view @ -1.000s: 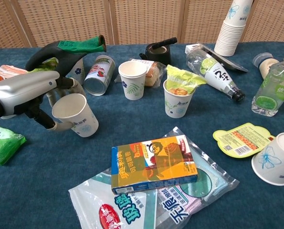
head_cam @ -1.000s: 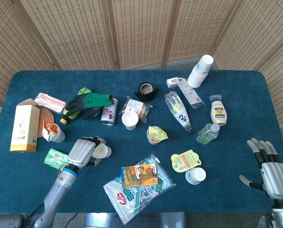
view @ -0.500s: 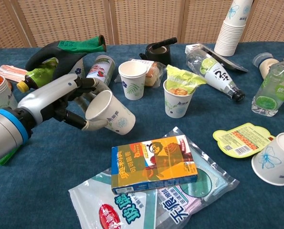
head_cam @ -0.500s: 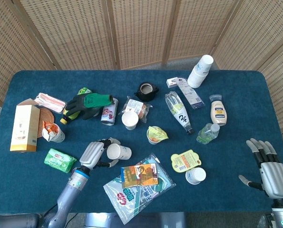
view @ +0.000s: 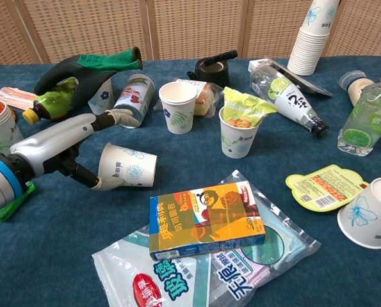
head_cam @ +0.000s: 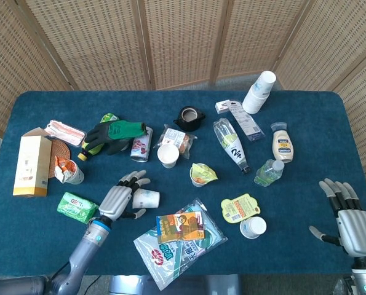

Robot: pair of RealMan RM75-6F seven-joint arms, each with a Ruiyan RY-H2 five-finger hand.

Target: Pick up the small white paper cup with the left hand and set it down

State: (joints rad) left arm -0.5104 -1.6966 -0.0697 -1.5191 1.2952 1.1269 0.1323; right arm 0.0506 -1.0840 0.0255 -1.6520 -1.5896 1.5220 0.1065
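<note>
The small white paper cup [view: 127,174] lies on its side, just in front of the left hand [view: 62,148], whose fingers [view: 116,118] are spread above it. The thumb touches the cup's rim. The right hand [head_cam: 347,217] rests with fingers apart, holding nothing.

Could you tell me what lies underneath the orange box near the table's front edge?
The orange box rests on clear plastic bags of cleaning cloths. Whatever lies beneath its middle is covered.

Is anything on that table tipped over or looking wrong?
Yes. The small white paper cup at the left hand lies on its side instead of standing, the fingers spread over it. Another paper cup near the front right edge stands upside down.
</note>
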